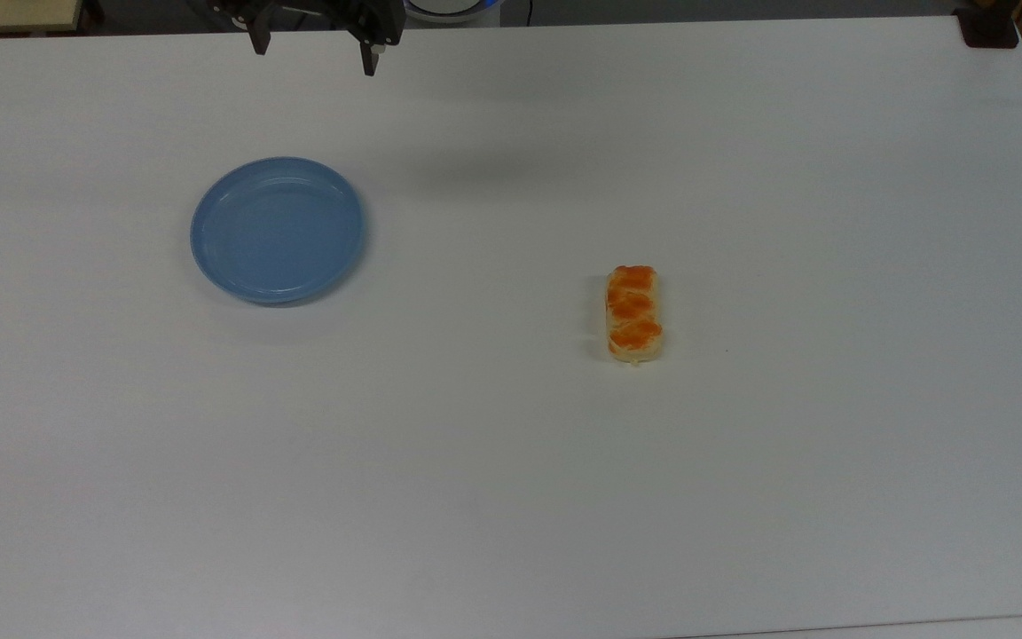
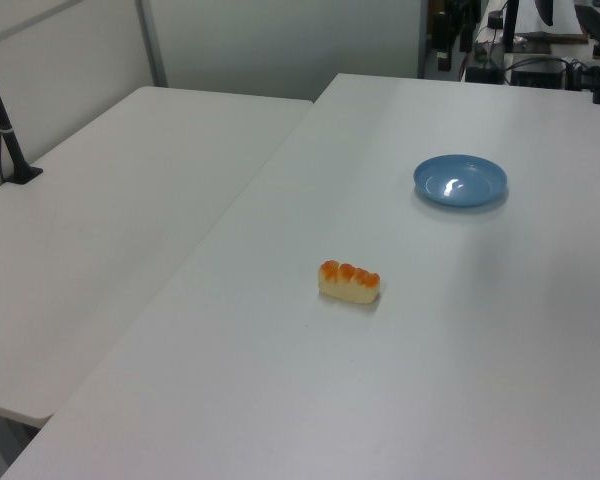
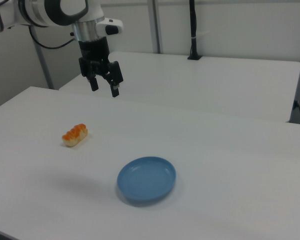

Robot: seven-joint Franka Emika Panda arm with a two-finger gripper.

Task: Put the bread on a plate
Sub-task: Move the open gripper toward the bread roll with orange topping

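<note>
The bread (image 1: 633,313) is a small pale-yellow bun with three orange-brown lumps, lying on the white table right of centre in the top view; it also shows as the bread (image 2: 349,282) and the bread (image 3: 74,135). The light-blue plate (image 1: 278,230) sits apart from it at the top view's left, with nothing on it, seen too as the plate (image 2: 460,181) and the plate (image 3: 146,179). My gripper (image 1: 315,55) hangs high above the table's far edge, open with nothing between its fingers, well away from both; in the right view the gripper (image 3: 105,90) hovers above and behind the bread.
The white table (image 1: 511,461) is wide. A second white table (image 2: 110,220) adjoins it at the left view's left. A black post (image 3: 193,30) stands on that second table. Cables and equipment (image 2: 540,50) lie past the far edge.
</note>
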